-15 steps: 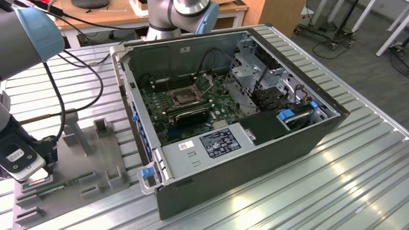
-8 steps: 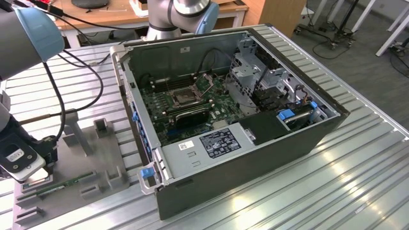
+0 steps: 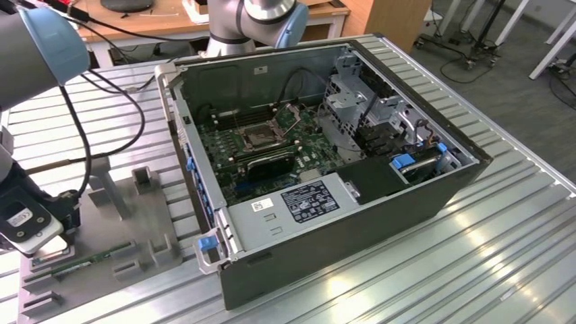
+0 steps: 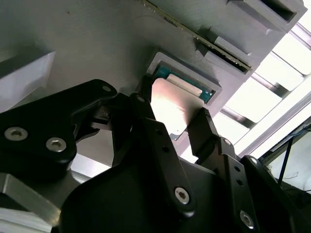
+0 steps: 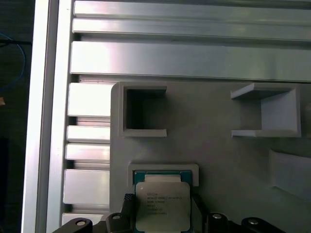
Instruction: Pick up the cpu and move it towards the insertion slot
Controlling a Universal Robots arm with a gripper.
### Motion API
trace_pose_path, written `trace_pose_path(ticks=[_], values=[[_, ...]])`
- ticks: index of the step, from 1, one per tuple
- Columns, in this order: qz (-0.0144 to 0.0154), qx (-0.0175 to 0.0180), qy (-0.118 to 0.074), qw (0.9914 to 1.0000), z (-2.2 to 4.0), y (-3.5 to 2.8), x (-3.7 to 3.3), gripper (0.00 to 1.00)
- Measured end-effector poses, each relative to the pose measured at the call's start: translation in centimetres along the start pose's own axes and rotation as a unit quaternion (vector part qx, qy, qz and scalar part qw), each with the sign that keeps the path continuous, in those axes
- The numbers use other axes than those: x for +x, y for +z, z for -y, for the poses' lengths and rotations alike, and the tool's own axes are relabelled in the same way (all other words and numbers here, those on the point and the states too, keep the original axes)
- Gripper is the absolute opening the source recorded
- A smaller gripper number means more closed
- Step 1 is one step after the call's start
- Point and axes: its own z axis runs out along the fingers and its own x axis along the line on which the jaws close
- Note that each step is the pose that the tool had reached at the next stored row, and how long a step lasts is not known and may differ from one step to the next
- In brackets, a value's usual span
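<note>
Cpu [image 5: 163,206], a flat square chip with a shiny silver top and greenish edge, sits in the shallow pocket of a grey holder [image 5: 218,145], between the fingertips of the pincer [image 4: 175,119], which press against its two opposite edges. The pick-up step seems in hand; lifting calls for a straight, level rise clear of the pocket walls. The insertion slot [image 3: 256,137] lies well apart from the pincer, inside the open computer case [image 3: 360,223].

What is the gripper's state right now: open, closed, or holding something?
Gripper: closed on the cpu, gripping its two opposite sides, with the cpu at its pocket in the grey holder.
</note>
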Motion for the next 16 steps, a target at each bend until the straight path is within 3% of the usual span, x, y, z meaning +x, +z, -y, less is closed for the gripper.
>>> trace_pose_path(ticks=[7,16], values=[[0.0000,0.0000,0.000,1.00000,-0.06,-1.53,0.00,0.54],[0.0000,0.0000,0.000,1.00000,-0.17,-4.35,0.00,0.54]])
